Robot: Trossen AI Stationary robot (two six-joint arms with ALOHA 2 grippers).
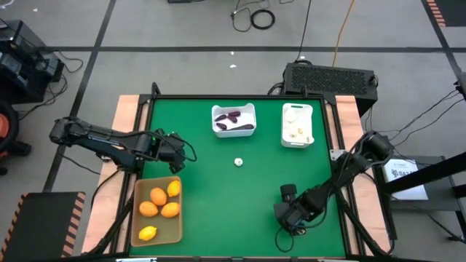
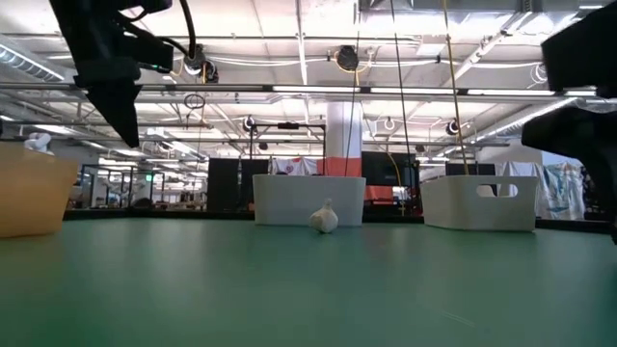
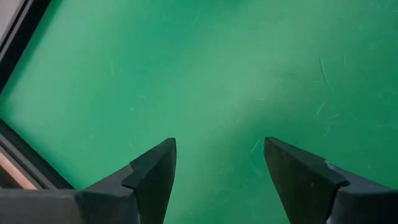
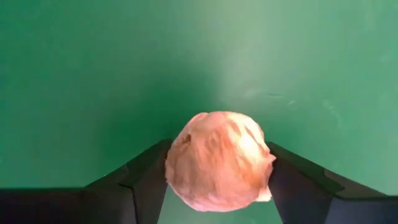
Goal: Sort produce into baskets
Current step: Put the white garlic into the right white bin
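- A green table seen from above, with a dark robot arm reaching in from each side.
- At the near left corner sits a tan tray holding five round fruits, orange and yellow, lying close together.
- The left hand hangs just beyond the far edge of the tan tray, over bare green table. Its own camera shows the two dark fingers spread apart with nothing between them, so it is released.
- Toward the far side, left of centre, stands a squarish white bin with several dark purple eggplant-like pieces inside.
- Near the middle of the table one small white garlic bulb lies alone, well apart from both hands and just in front of the squarish bin. From table height the bulb shows in front of that bin.
- To the right at the far side stands a narrower white bin with a few pale garlic bulbs in it.
- The right hand is at the near right part of the table, low over the green surface. Its own camera shows a pale, papery garlic bulb between its two dark fingers, which press on either side of it; the hand is grasping this bulb.
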